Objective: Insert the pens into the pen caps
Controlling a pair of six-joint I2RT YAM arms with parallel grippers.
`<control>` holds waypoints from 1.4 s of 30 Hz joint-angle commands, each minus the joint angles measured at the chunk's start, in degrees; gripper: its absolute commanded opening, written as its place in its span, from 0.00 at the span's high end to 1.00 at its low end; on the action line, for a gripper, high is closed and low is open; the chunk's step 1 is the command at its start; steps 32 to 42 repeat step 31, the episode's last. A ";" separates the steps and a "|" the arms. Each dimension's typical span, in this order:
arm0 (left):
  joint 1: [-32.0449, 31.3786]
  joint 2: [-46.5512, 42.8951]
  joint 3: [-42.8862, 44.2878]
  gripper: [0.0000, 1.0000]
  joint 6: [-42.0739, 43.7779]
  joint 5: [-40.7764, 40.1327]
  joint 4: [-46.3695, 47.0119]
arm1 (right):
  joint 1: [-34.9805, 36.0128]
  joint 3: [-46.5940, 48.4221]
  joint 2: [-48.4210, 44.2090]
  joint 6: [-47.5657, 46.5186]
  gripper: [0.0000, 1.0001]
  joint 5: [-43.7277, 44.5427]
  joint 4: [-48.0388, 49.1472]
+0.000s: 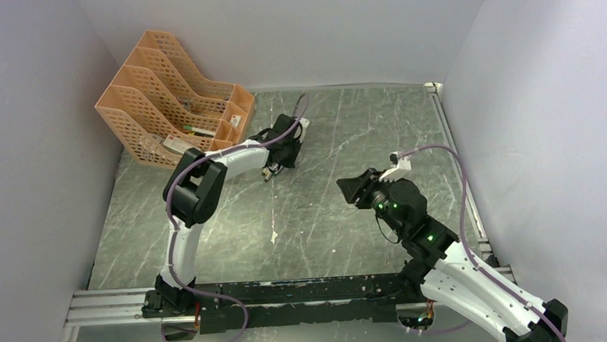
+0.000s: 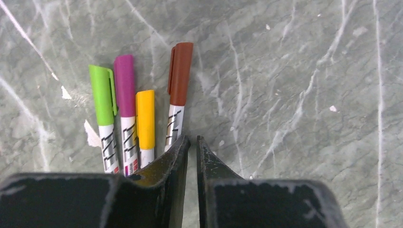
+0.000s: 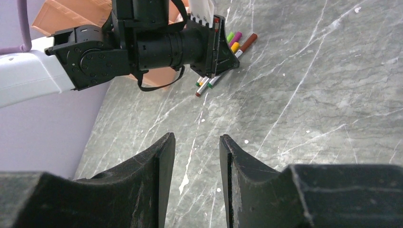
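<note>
From above, I see the left gripper [image 1: 271, 171] low over the table [image 1: 346, 137], hiding the pens. My left wrist view shows four capped pens [image 2: 138, 118] lying side by side, caps [image 2: 124, 85] pointing away, barrels cut off under nearly closed, empty jaws. My right wrist view shows the right gripper [image 3: 196, 147] parted, empty.

No readable text from where I sit.
I see dark slanted markings on the white barrels of the pens [image 2: 128, 142], at about nine o'clock of the left wrist view, too blurred to read.
</note>
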 commanded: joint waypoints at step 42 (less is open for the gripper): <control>-0.86 -43.33 -30.43 0.03 -12.57 17.14 26.55 | 0.04 13.89 12.22 4.39 0.00 18.10 -12.07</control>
